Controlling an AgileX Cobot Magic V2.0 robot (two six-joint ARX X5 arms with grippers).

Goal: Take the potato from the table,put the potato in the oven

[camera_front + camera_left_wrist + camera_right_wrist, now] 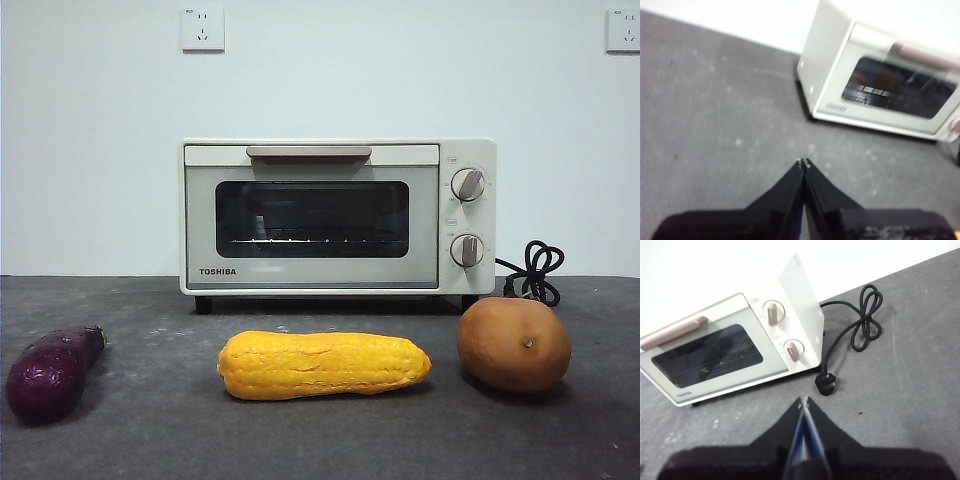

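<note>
The tan-brown potato (514,343) rests on the dark grey table (150,420) at the front right, just ahead of the oven's knob side. The cream Toshiba oven (338,216) stands at the back centre with its glass door closed; it also appears in the left wrist view as the oven (880,85) and in the right wrist view as the oven (730,350). My left gripper (803,161) is shut and empty above bare table left of the oven. My right gripper (803,400) is shut and empty, above the table near the plug. Neither gripper shows in the front view.
A yellow corn cob (322,364) lies in the middle front and a purple eggplant (52,370) at the front left. The oven's black cord (534,272) coils to the right of the oven, its plug (826,384) on the table.
</note>
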